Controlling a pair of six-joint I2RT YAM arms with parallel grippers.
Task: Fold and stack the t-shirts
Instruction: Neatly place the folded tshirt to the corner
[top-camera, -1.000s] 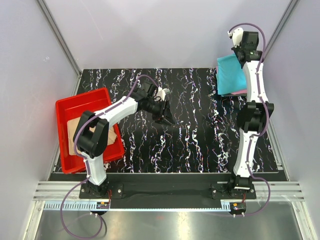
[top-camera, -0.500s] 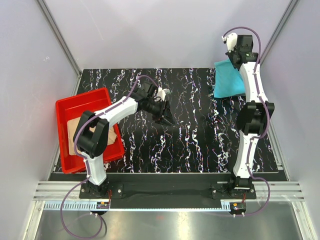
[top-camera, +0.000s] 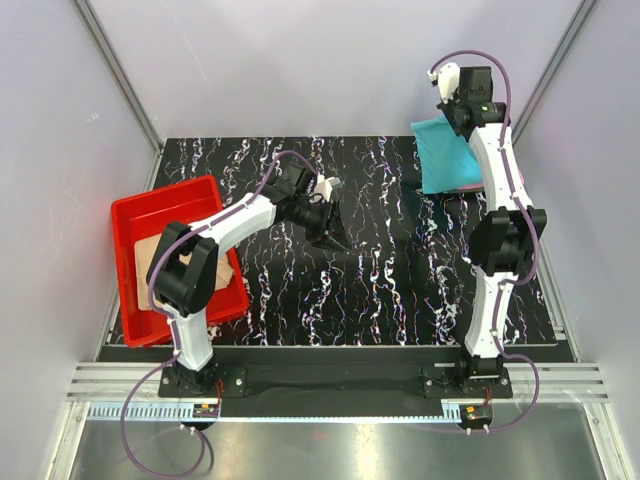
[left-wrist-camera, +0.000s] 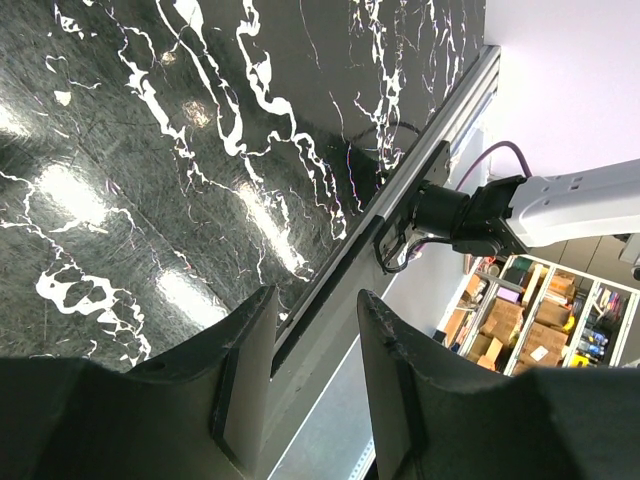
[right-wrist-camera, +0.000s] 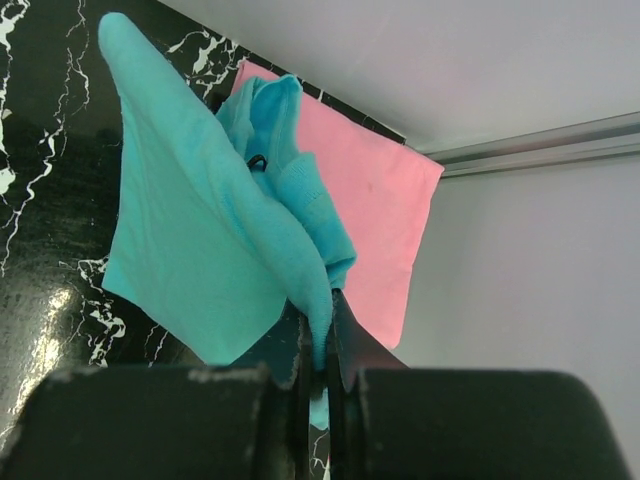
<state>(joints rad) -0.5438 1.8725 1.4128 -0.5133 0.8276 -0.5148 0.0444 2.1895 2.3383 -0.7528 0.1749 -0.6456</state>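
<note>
**Turquoise shirt pinched and lifted at the far right corner**

The turquoise t-shirt hangs bunched from the right gripper, whose jaws are pressed together on a fold of the cloth. From the pinch the fabric spreads out in loose drapes, with one corner standing out away from the fingers. It hangs over the far right corner of the table. Whether its lower edge touches the surface cannot be told.

Under and just behind it, the pink t-shirt lies flat on the table, partly covered by the turquoise cloth in the right wrist view.

The right arm stretches almost straight from its base along the right side of the table, its elbow about halfway up and its wrist raised above the corner.

The tan t-shirt lies in the red tray at the left edge of the table, partly hidden by the left arm.

The left arm rises from its base and bends over the tray, and its forearm reaches toward the table's middle. The left gripper points down at the bare marbled surface. Its jaws stand partly apart with nothing between them, well apart from all three shirts.
</note>
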